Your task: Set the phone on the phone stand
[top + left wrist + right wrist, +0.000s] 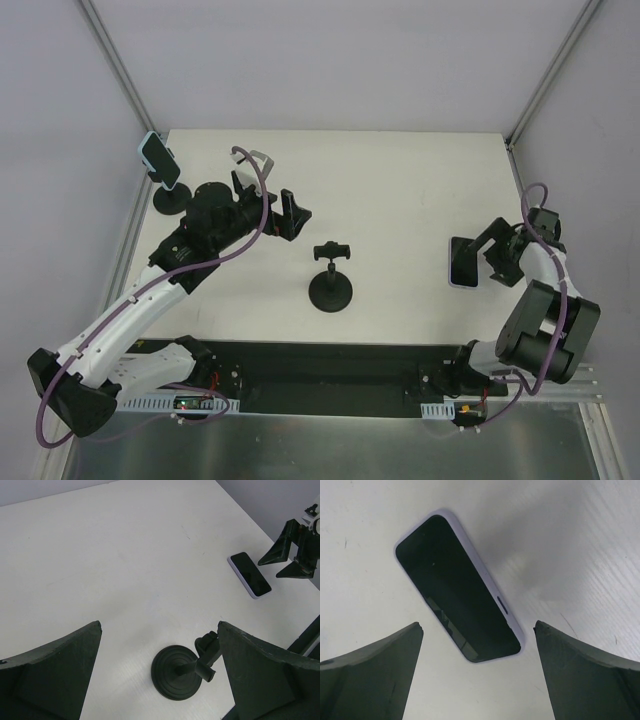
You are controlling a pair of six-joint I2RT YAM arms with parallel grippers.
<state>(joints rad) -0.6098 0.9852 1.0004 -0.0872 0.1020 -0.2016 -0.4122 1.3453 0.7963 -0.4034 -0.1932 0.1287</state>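
Observation:
A phone [463, 262] with a dark screen and pale lilac edge lies flat on the white table at the right. It also shows in the left wrist view [249, 574] and the right wrist view [457, 587]. My right gripper [483, 258] is open and empty just beside the phone, its jaws [478, 625] spread wider than the phone's near end. An empty black phone stand [331, 280] stands mid-table. My left gripper [268, 202] is open and empty above the table, left of that stand, which shows between its fingers [182, 672].
A second black stand [172, 198] at the far left corner carries another phone [160, 160] with a light blue case. Metal frame posts and grey walls enclose the table. A black strip [330, 365] runs along the near edge by the arm bases.

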